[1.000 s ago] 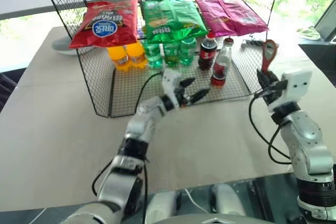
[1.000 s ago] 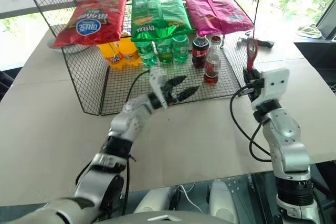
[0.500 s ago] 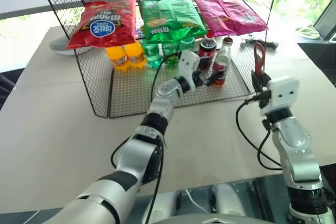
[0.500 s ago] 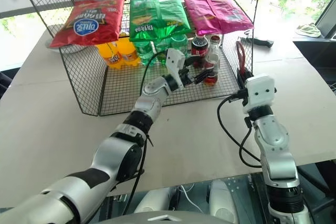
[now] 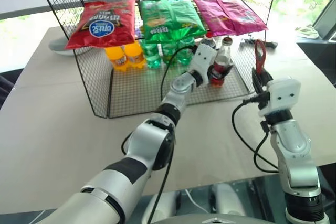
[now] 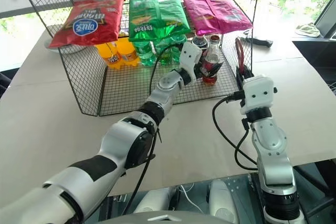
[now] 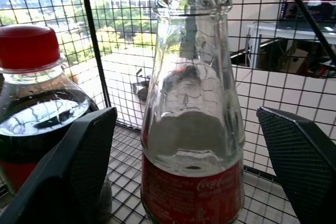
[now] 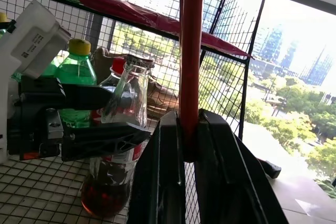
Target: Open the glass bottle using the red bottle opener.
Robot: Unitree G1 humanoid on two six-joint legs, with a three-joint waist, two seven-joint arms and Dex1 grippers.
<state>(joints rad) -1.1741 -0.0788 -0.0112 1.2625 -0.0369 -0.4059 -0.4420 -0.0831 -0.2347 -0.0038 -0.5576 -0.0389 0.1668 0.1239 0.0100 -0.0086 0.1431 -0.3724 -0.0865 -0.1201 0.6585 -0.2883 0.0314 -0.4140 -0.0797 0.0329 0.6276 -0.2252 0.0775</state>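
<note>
The glass bottle (image 7: 191,108) stands capped on the lower shelf of the wire rack (image 5: 131,90), dark drink low in it and a red label round its middle. My left gripper (image 5: 218,72) reaches into the rack and is open. Its fingers (image 7: 79,161) stand on either side of the bottle with a gap on both sides. My right gripper (image 5: 261,80) hovers outside the rack's right end, shut on the red bottle opener (image 5: 259,56). The opener (image 8: 191,51) points straight up from that gripper.
A fatter cola bottle (image 7: 31,103) with a red screw cap stands right beside the glass one. Green bottles (image 5: 170,53) and orange bottles (image 5: 126,56) line the back of the shelf. Red, green and pink chip bags (image 5: 170,17) lie on the top shelf. A dark object (image 5: 261,41) lies on the table behind the rack.
My left arm has stretched forward and to the right into the rack, bringing its open fingers around the glass bottle. My right gripper has drawn back slightly with the opener.
</note>
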